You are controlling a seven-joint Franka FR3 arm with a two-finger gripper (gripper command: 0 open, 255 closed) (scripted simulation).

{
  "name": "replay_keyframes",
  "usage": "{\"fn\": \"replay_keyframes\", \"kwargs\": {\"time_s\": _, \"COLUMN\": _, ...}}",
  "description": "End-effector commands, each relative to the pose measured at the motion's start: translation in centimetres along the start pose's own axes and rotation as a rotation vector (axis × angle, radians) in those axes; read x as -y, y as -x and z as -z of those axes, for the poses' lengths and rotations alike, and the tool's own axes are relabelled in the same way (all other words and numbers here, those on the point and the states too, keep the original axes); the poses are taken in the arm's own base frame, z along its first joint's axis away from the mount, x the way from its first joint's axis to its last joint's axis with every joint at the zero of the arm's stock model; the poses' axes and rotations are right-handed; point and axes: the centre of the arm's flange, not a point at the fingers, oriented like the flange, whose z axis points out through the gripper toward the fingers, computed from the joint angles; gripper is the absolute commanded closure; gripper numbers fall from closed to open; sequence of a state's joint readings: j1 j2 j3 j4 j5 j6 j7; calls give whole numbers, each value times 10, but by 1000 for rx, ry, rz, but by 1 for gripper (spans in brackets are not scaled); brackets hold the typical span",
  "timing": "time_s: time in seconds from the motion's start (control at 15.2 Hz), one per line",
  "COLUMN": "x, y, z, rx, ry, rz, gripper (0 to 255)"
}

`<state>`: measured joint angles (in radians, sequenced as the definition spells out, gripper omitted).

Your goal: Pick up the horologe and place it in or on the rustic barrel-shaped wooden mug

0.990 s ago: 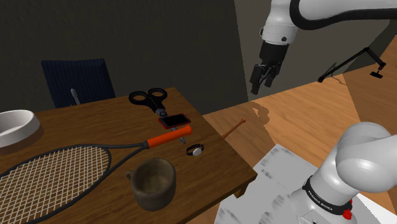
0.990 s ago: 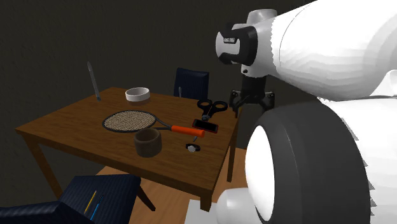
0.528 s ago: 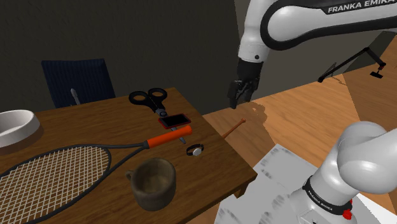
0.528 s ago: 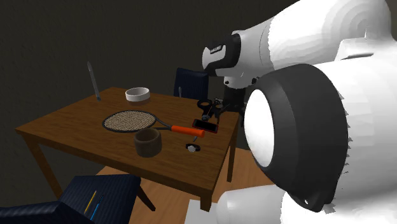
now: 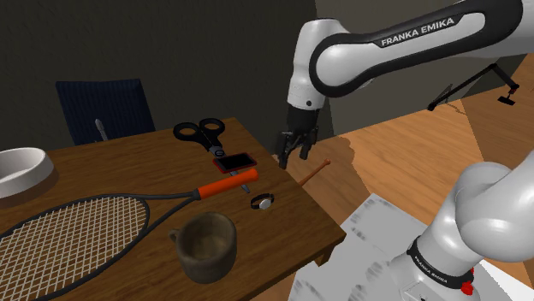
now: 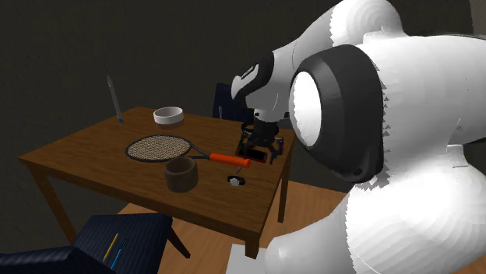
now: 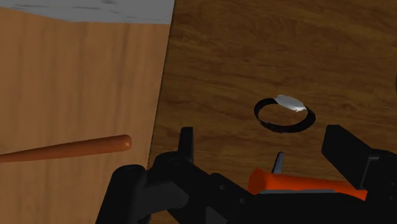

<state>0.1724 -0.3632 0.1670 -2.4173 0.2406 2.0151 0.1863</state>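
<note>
1. Hand (image 5: pixel 291 155): released, its two black fingers standing apart with nothing between them. It hangs above the far right corner of the surface (image 5: pixel 103 175) in the shoulder view, just right of a flat red device (image 5: pixel 234 162) and apart from it.

2. Wristwatch (image 5: pixel 262 202): a dark band with a small silvery face, lying flat on the surface close to its right edge in the shoulder view. It sits just beside the tip of the racket's orange grip and touches nothing. In the wrist view it lies ahead of the fingers, untouched.

3. Mug (image 5: pixel 205 245): brown, barrel-shaped, upright, mouth open. It stands near the wristwatch, toward the surface's front edge, and is apart from it.

4. Other items: a racket (image 5: pixel 73 229) lies flat, its head left of the mug. Black-handled scissors (image 5: pixel 199 132) lie behind the red device. A pale bowl (image 5: pixel 19 171) sits at the shoulder view's left edge. A thin brown stick (image 5: pixel 312 173) lies past the surface's edge on the wooden floor (image 5: pixel 402 158). A dark chair (image 5: pixel 103 107) stands behind the surface.

5. Markings: the arm (image 5: pixel 411 38) carries "FRANKA EMIKA" in dark letters on a light panel. Lettering on the black ring near the stand cannot be read.
</note>
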Motion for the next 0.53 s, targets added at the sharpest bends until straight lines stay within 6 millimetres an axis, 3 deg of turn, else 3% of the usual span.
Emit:
{"fn": "replay_keyframes", "kwargs": {"time_s": 0.0, "x": 17, "y": -13, "z": -16, "rx": 10, "ry": -23, "rz": 4, "gripper": 0}}
{"fn": "replay_keyframes", "kwargs": {"time_s": 0.46, "x": 74, "y": -49, "z": -71, "rx": 46, "ry": -100, "rz": 21, "gripper": 0}}
